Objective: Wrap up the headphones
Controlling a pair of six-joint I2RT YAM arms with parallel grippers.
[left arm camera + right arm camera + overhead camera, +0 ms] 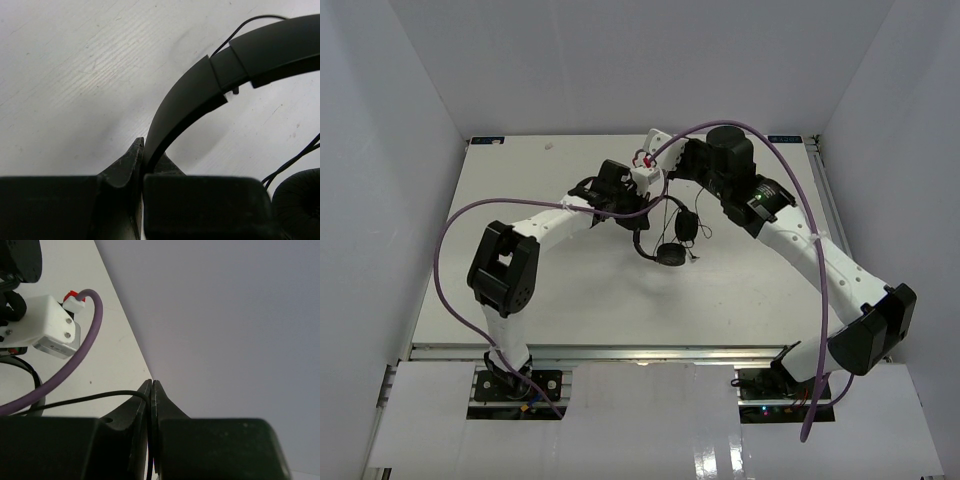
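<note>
Headphones (671, 255) sit around the middle of the worktop (570, 300), a little toward the far side, between the two arms. The top view shows both earcups and the thin headband arching to their left. From there the claws are too small to read, and I cannot tell whether the earcups rest on the worktop.

The left wrist view shows the left claw (142, 150) pinching the headband (200, 95) edge-on. One earcup (300, 205) sits at the lower right, with the cord (290, 162) just beside it.

The right wrist view shows the right claw (151, 385) pressed together on the cord (90, 399), which runs off to the left. A purple cable (75, 360) curves above the cord, and the grey wall (225, 315) fills the right side.
</note>
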